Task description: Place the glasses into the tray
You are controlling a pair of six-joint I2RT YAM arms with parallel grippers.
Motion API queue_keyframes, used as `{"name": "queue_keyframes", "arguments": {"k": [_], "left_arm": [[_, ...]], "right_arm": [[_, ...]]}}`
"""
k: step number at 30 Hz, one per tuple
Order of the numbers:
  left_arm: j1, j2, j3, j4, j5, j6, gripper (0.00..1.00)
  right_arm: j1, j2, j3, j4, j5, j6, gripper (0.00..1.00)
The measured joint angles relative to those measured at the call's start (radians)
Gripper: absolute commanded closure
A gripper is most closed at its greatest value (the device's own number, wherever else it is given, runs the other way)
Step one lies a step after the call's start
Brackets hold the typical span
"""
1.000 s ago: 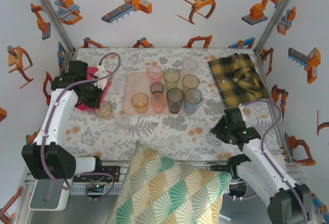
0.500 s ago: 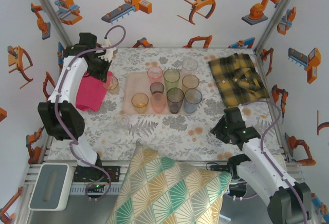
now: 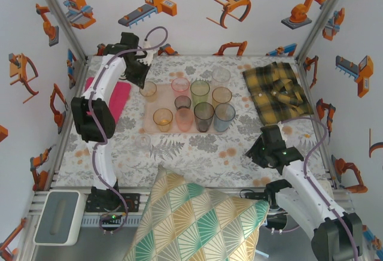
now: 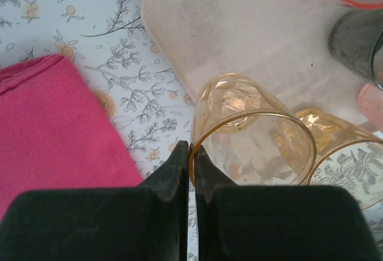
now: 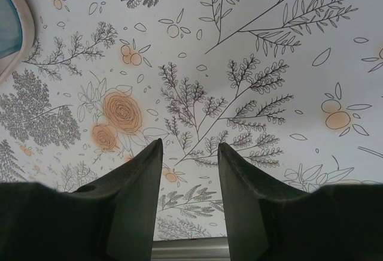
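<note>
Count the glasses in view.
11. Left gripper pinches an orange one at the tray's far-left corner; pink, green, amber, small smoky, orange, salmon, grey, blue stand grouped at the tray; clear one behind them; another clear on the table in front.

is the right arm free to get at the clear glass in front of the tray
Probably yes: the right hand is open and empty, and only bare tablecloth lies between it and the clear glass, though it's a long stretch leftward.
</note>
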Motion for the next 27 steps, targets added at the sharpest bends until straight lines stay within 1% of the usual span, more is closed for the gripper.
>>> {"name": "queue_keyframes", "arguments": {"k": [6,20,27], "left_arm": [[-0.021,0.035,0.012,0.015,0.005,-0.018,0.98],[-0.071,0.077,-0.011,0.087,0.009,-0.024,0.98],[-0.096,0.084,-0.058,0.110,0.005,-0.025,0.97]], "right_arm": [[0.000,-0.017,0.000,-0.026,0.000,0.000,0.58],[0.000,-0.023,0.000,-0.026,0.001,0.000,0.58],[0.000,-0.021,0.000,-0.026,0.001,0.000,0.58]]}}
